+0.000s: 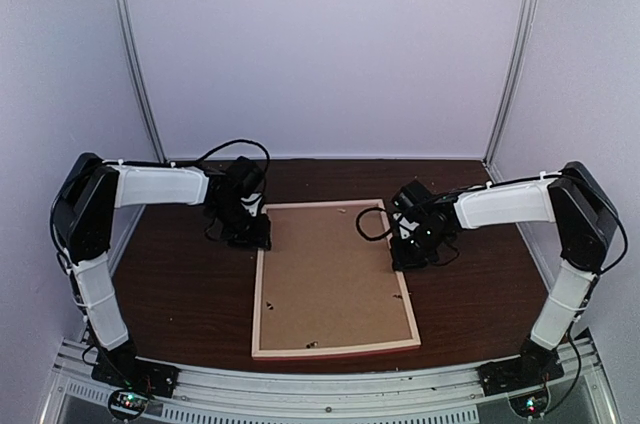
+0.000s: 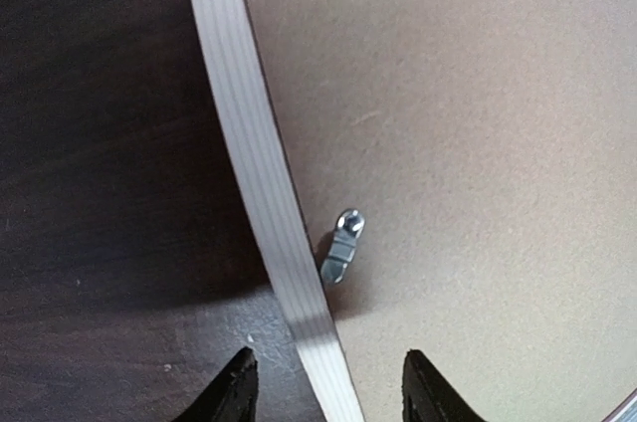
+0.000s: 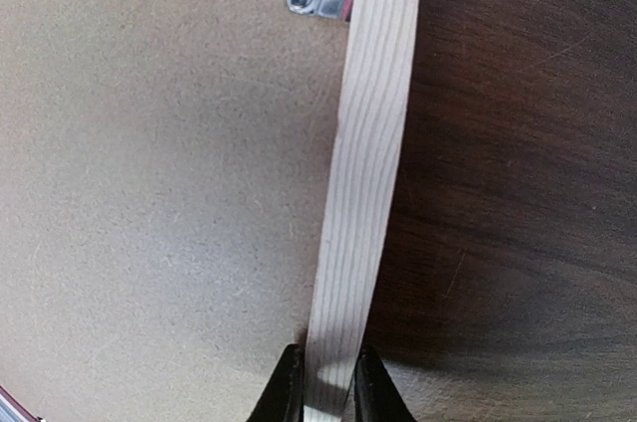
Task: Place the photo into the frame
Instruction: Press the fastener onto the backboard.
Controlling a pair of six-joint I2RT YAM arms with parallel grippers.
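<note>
The frame (image 1: 335, 349) lies back-up on the dark table, its pale wood rails around a brown backing board (image 1: 330, 279). The photo is hidden. My left gripper (image 1: 245, 234) hangs over the frame's far left rail. In the left wrist view it (image 2: 328, 362) is open, one finger on each side of the rail (image 2: 264, 183) and neither touching it. My right gripper (image 1: 408, 259) is at the right rail. In the right wrist view it (image 3: 325, 362) is shut on that rail (image 3: 368, 163), a finger pressed against each side.
A small metal turn clip (image 2: 341, 245) sits on the backing board (image 2: 448, 123) beside the left rail, and another clip (image 3: 317, 1) reaches the right rail. Dark wood table (image 1: 170, 284) surrounds the frame. Pale walls close the back and sides.
</note>
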